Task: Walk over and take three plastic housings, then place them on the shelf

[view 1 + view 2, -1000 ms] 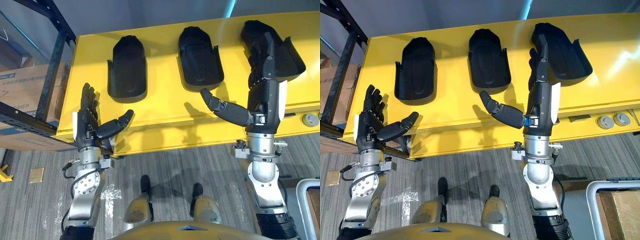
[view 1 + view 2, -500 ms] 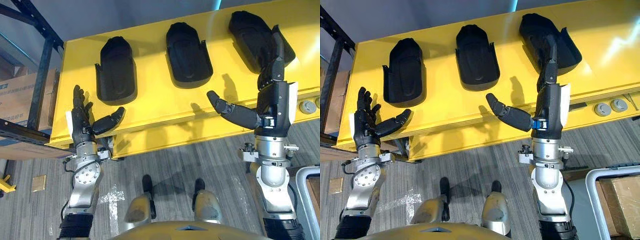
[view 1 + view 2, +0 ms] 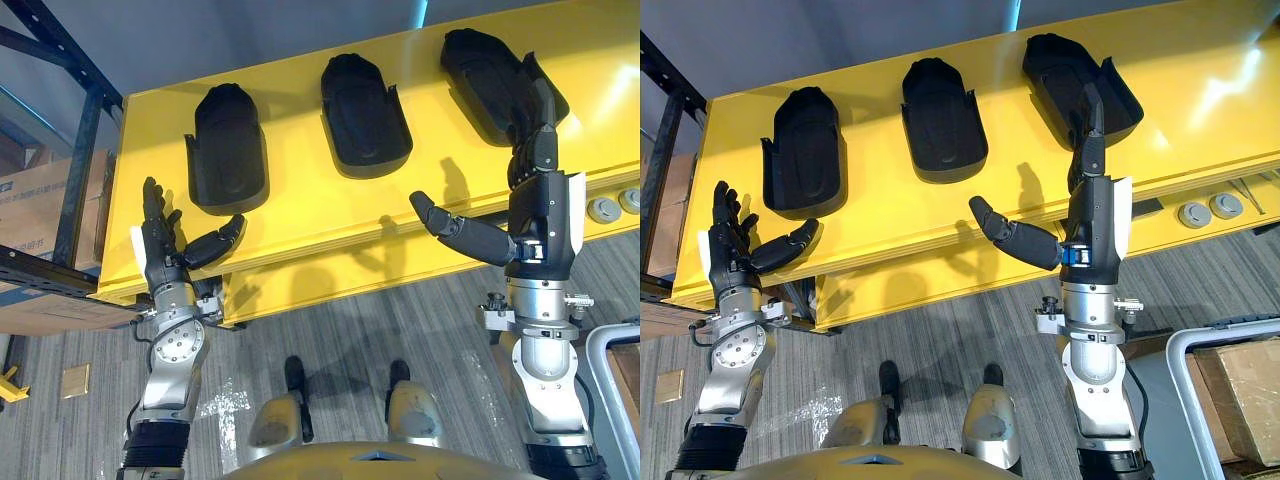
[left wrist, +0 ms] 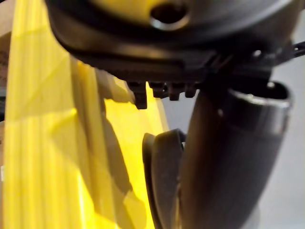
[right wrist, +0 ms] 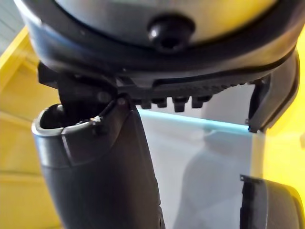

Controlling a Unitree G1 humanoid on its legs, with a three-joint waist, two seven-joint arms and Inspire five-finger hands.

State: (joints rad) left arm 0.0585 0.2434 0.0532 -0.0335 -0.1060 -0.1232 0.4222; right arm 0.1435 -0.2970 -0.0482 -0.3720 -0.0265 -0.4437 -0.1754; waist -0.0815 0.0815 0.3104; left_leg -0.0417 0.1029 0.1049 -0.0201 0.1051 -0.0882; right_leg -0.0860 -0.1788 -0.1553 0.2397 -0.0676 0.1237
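Left housing (image 3: 228,150) at 11, mid housing (image 3: 363,118) at 12, right housing (image 3: 485,70) at 1. All lie flat on the yellow table (image 3: 330,225), in a row, well apart.

My read: hard moulded shells, so light and stiff. They look matte, so probably not too slippery. Best hold is the raised side walls, thumb on one wall and fingers on the other. Don't pinch the smooth domed end.

Right hand (image 3: 540,215): fingers straight and together, lying over the right housing's near end, thumb swung out toward 9. It holds nothing. Can't tell if it's touching.

Left hand (image 3: 160,262): at the table's near edge around 8, fingers straight and slightly fanned, thumb out toward 3. It's empty, near the left housing but apart from it.

Around: dark shelf (image 3: 85,150) at 9–10, box (image 3: 35,195) behind it. Two grey discs (image 3: 1193,213) at 3, below the tabletop.

Path to the housings looks clear. The shelf post beside my left arm is the one to watch.
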